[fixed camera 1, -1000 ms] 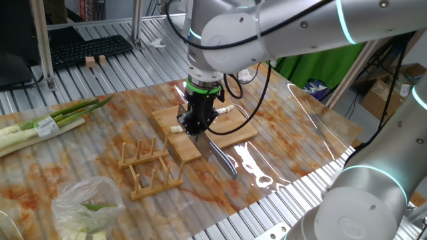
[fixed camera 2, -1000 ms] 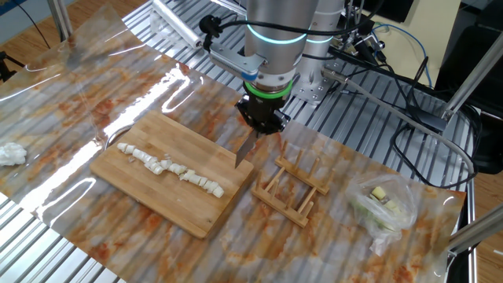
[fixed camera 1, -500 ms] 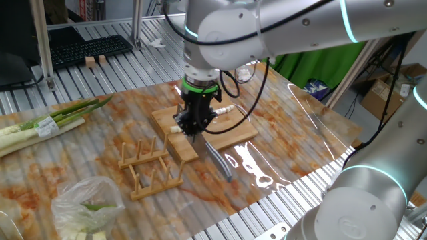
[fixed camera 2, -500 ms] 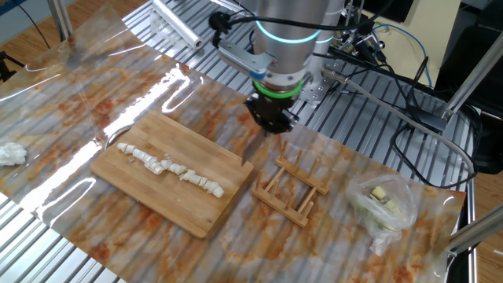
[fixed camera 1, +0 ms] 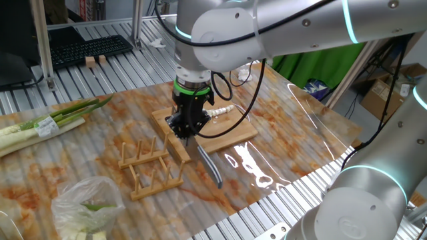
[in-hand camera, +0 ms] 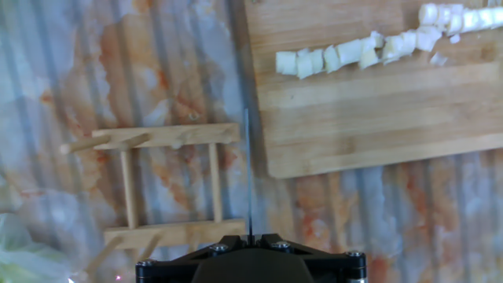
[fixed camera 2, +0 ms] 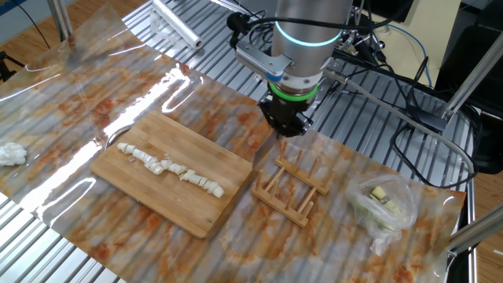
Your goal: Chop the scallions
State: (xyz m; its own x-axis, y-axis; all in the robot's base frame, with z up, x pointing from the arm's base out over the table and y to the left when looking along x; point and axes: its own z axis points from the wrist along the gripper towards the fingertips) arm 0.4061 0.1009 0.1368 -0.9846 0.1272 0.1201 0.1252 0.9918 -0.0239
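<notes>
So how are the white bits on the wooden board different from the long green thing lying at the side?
The scallions are cut into a row of little pale chunks, while the bundled green onions lie whole and long. The scallions are all creamy white, while the bundle runs from white to green tips. The scallions sit on the cutting board, while the bundle lies straight on the table with a label band around it. Both look like the same kind of vegetable.

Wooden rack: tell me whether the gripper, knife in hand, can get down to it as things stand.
Probably yes. The gripper hangs beside the wooden rack, shut on the knife, whose blade lies just beside the rack in the hand view. Nothing shows between them; the scallions lie away on the board.
</notes>
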